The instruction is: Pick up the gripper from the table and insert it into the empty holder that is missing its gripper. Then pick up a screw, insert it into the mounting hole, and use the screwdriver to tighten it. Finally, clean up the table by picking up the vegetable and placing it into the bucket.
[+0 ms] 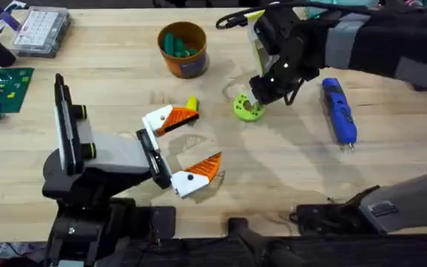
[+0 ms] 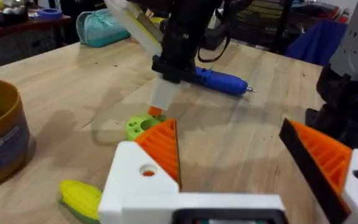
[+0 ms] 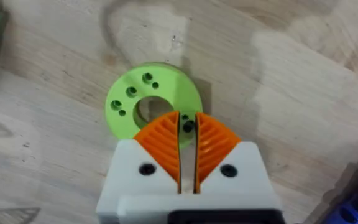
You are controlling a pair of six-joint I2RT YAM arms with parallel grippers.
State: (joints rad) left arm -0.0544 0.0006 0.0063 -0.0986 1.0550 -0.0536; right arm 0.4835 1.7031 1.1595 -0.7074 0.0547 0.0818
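Just beside the lime-green disc (image 1: 248, 108), the right gripper (image 3: 187, 134) is hovering with its orange pads nearly shut, perhaps pinching something tiny. The screwdriver (image 1: 339, 110) is lying beyond the disc, pointing toward the arms' bases, nearest this arm.

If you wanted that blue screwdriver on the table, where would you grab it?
Around the middle of the screwdriver's barrel, coming straight down from above. It lies flat on the table, long and slim, with clear wood on both long sides, so fingers could close across its width.
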